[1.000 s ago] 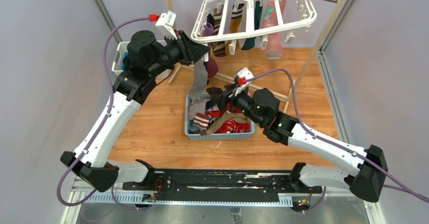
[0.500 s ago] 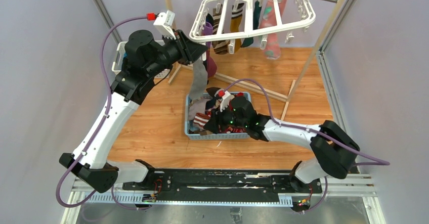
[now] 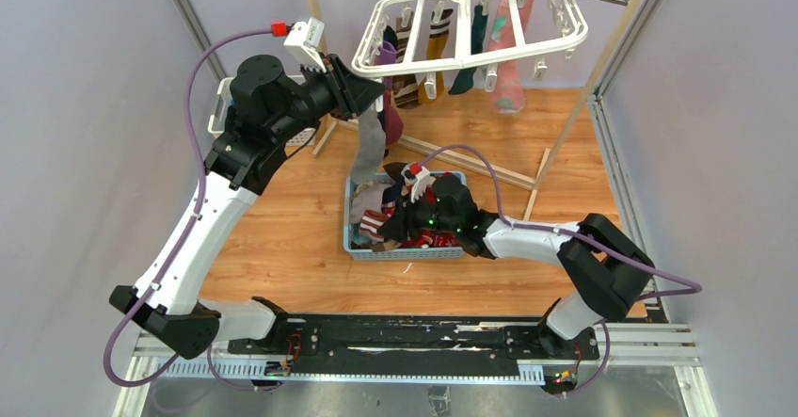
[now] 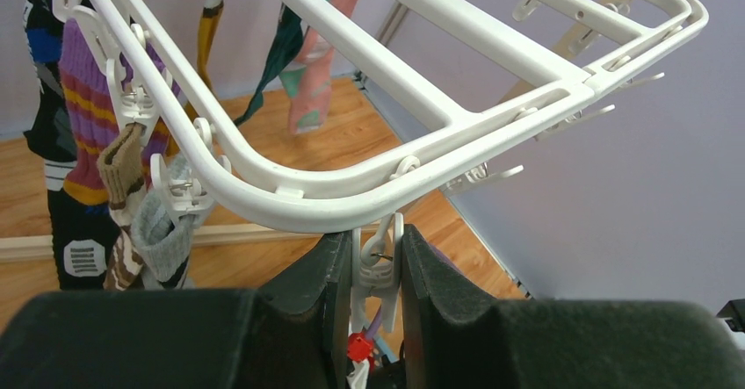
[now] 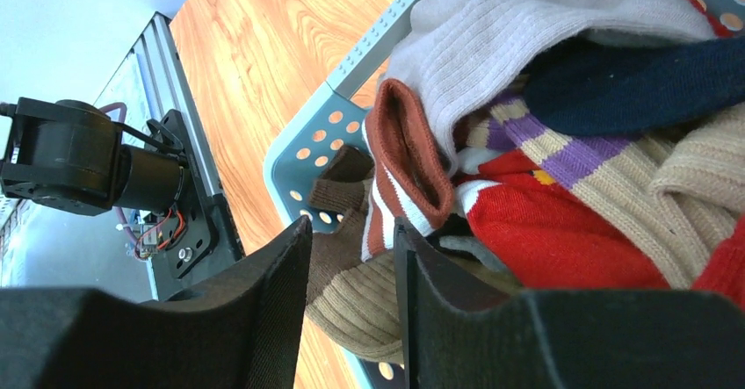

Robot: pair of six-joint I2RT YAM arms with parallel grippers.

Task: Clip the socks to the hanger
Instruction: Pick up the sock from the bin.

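The right gripper (image 5: 351, 253) holds its 2 fingers narrowly apart over the socks (image 5: 545, 231) in the blue basket (image 5: 303, 156), grip impossible to tell, while farther back the left gripper (image 4: 376, 270) pinches a white clip (image 4: 376, 250) hanging from the hanger (image 4: 290, 198) rim just above its fingertips.

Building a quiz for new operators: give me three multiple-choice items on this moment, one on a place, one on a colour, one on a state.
1. Where is the right end effector? A down at the basket of socks; B raised high; C folded back.
2. The basket's colour? A black; B light blue; C red.
3. The left end effector is: A wide open; B shut on a clip; C shut on a sock.
Key: A, its wrist view shows socks and rim at its fingers; B, the walls are light blue; B, its fingers press a white clip from both sides.
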